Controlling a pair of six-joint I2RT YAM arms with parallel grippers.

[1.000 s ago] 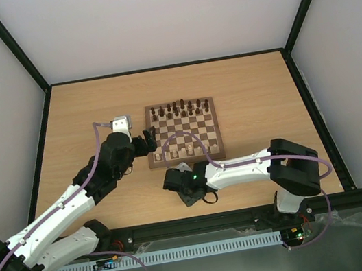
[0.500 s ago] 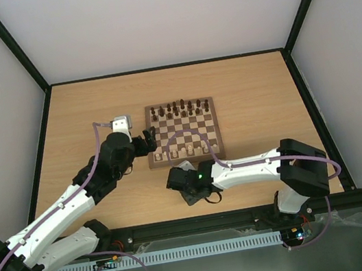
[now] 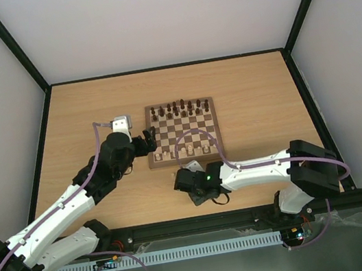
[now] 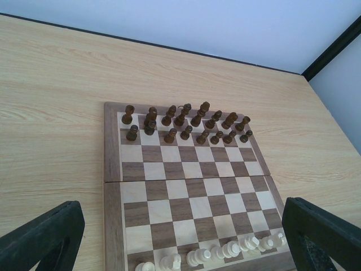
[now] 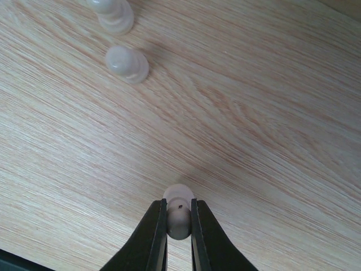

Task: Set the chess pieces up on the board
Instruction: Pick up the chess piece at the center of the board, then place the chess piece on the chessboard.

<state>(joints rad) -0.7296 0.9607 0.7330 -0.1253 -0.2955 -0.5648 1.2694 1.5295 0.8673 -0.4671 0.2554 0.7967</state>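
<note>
The board (image 3: 184, 131) lies mid-table, with dark pieces (image 3: 180, 108) on its two far rows. Several cream chess pieces (image 3: 187, 151) stand on its near row and also show in the left wrist view (image 4: 225, 250). My left gripper (image 3: 147, 141) is open and empty at the board's left edge; in its wrist view (image 4: 180, 226) its jaws frame the board (image 4: 169, 192). My right gripper (image 3: 192, 182) hangs over the table in front of the board. It is shut on a cream piece (image 5: 179, 212), gripped by the head. Two more cream pieces (image 5: 127, 63) stand on the table beyond it.
Black frame rails border the table on the left, right and far sides (image 3: 163, 67). The arm bases and a cable tray (image 3: 186, 251) sit along the near edge. The bare wood table (image 3: 259, 101) surrounds the board.
My right gripper has shifted a little to the right and nearer, with its elbow swinging right. The left arm has not moved.
</note>
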